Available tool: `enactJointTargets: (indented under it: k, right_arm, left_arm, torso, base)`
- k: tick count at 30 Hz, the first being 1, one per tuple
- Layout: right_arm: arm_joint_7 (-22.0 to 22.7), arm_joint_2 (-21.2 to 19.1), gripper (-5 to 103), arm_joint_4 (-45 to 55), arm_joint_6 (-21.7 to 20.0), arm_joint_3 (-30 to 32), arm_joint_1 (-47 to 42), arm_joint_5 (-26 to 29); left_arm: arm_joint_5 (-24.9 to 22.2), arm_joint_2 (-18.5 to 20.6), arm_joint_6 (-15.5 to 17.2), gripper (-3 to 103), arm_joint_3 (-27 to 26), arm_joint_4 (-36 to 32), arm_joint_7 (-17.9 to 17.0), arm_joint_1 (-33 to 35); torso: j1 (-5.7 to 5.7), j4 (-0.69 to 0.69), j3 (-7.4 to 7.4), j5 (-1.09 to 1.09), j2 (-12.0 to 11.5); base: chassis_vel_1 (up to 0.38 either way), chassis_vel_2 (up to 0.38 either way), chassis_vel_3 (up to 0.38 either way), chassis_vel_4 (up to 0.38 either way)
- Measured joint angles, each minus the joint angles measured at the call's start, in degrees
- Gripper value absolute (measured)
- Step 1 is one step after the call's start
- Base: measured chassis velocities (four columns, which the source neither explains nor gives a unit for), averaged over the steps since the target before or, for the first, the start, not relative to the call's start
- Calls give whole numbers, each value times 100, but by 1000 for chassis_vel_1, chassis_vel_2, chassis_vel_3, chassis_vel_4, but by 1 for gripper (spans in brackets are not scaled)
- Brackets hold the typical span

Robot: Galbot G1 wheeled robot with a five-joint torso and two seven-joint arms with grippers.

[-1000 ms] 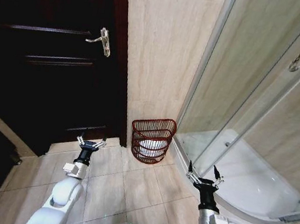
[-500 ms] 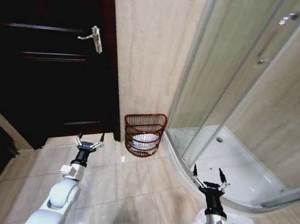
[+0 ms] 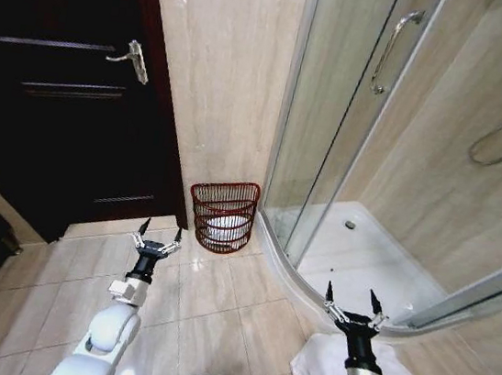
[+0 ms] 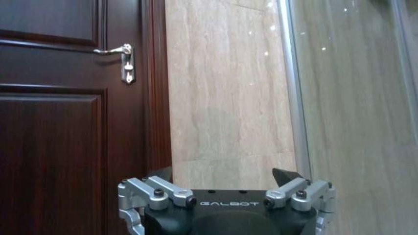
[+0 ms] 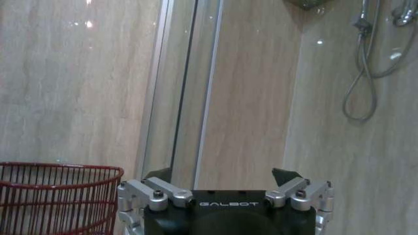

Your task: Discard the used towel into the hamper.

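While both arms hang low over glossy beige floor tiles, the hamper sits at the middle of the head view, tucked against the marble-look wall between the dark panelled door and the curved glass shower enclosure. It is a round red-brown open wire weave with something white inside. The left gripper hovers lower left of it, fingers spread open and holding nothing. The right gripper is at lower right near the shower's curved sill, fingers likewise apart and empty, with a crumpled white towel on the floor beneath it. Open tile lies between the grippers and the hamper.
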Motion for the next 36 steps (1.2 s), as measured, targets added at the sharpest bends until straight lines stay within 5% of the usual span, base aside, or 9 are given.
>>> enactJointTargets:
  k: [36]
  right_arm:
    - [110, 0, 100, -82, 128, 49, -83, 57]
  left_arm:
    - [-33, -11, -271, 100, 98, 267, -67, -140]
  torso:
    - [5, 0, 6, 0, 10]
  base:
    - [-14, -119, -123, -16]
